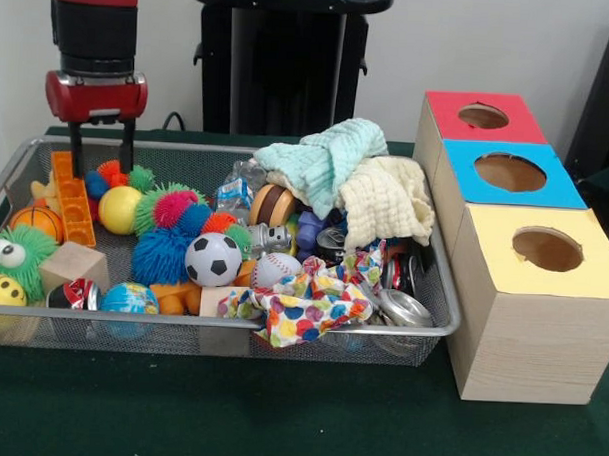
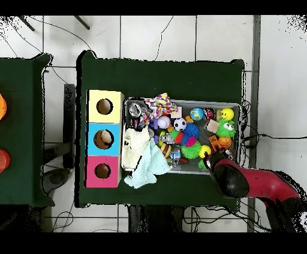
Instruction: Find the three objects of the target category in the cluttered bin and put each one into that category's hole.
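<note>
So the wire bin (image 1: 437, 293) sits on a green surface (image 1: 278, 417) and it's packed. The claw (image 1: 100, 153) hangs over the bin's left end with its two prongs apart, tips just above an orange block (image 1: 73, 200). Near the bin's middle there's a soccer ball (image 1: 213, 259) with a baseball (image 1: 275, 269) right beside it. Mint and cream cloths (image 1: 356, 175) pile up at the back. Just right of the bin stand three boxes with holes: red (image 1: 483, 116), blue (image 1: 510, 173), yellow (image 1: 547, 249).

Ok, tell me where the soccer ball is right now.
In the front view the soccer ball lies mid-bin toward the front rim, between the blue spiky ball on its left and the baseball on its right.
</note>
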You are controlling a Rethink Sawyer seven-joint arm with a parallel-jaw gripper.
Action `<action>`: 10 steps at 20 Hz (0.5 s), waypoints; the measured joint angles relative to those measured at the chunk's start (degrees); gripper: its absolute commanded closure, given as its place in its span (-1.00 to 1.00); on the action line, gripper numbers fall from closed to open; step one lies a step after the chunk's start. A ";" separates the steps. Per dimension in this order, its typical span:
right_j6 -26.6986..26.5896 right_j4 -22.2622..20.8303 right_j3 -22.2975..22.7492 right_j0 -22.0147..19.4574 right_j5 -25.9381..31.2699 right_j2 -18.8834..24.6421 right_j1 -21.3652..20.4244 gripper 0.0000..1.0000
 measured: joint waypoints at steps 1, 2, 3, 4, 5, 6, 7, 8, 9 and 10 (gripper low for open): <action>0.00 0.01 -0.08 -0.01 -0.05 -0.08 0.29 -1.00; 0.00 0.00 -0.23 -0.06 -0.11 -0.22 0.88 -1.00; 0.00 0.00 -0.41 -0.19 -0.18 -0.34 1.73 -1.00; 0.00 0.00 -0.51 -0.31 -0.22 -0.37 2.26 -1.00; 0.00 -0.01 -0.61 -0.54 -0.25 -0.37 3.00 -1.00; 0.00 0.00 -0.70 -0.94 -0.25 -0.37 3.87 -1.00; 0.00 0.00 -0.70 -1.30 -0.25 -0.37 4.43 -1.00; 0.00 0.00 -0.70 -1.60 -0.25 -0.38 4.80 -1.00; 0.00 0.00 -0.70 -1.91 -0.25 -0.38 5.18 -1.00; 0.00 0.00 -0.71 -2.11 -0.25 -0.38 5.38 -1.00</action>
